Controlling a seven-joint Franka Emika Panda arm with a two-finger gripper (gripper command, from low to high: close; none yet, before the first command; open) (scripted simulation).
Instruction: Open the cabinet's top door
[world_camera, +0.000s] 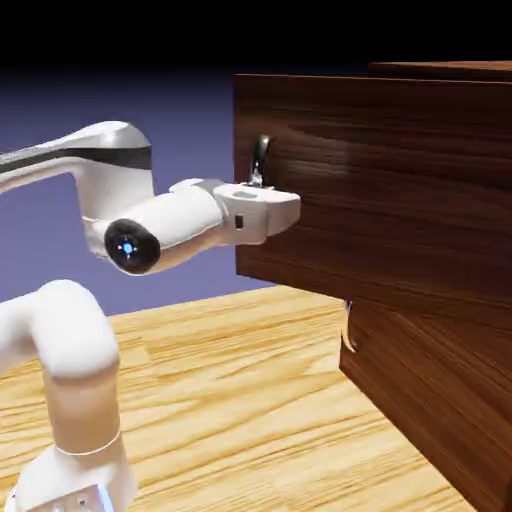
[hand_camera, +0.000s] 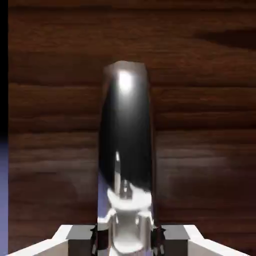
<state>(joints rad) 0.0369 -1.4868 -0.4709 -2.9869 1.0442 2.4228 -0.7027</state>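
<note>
In the hand view, the closest thing is the gripper (hand_camera: 125, 239) at six o'clock: its two dark finger pads (hand_camera: 95, 239) press against either side of the door's silver handle (hand_camera: 126, 135), which rises between them toward twelve o'clock as a tall, shiny, dark-mirrored bar with a bright highlight near its top. So the fingers are clamped on the handle. Behind the handle, dark wood grain of the top door (hand_camera: 200, 100) fills nearly the whole frame, with a thin strip of blue-violet backdrop at the nine o'clock edge. In the exterior view, the nearest part is the white arm (world_camera: 70, 390), standing at about seven o'clock on the light wooden table (world_camera: 250, 400). Its upper link bends over at ten o'clock and the hand reaches toward three o'clock, where the gripper (world_camera: 262, 190) meets the handle (world_camera: 260, 160) at the left edge of the top door (world_camera: 380, 190). That door stands out well forward of the lower panel (world_camera: 440, 400), so it is already pulled partly out from the cabinet (world_camera: 450, 70), whose top edge shows at one o'clock. The lower panel's own silver handle (world_camera: 347, 330) hangs at about four o'clock from centre, untouched, just under the top door's bottom edge.
</note>
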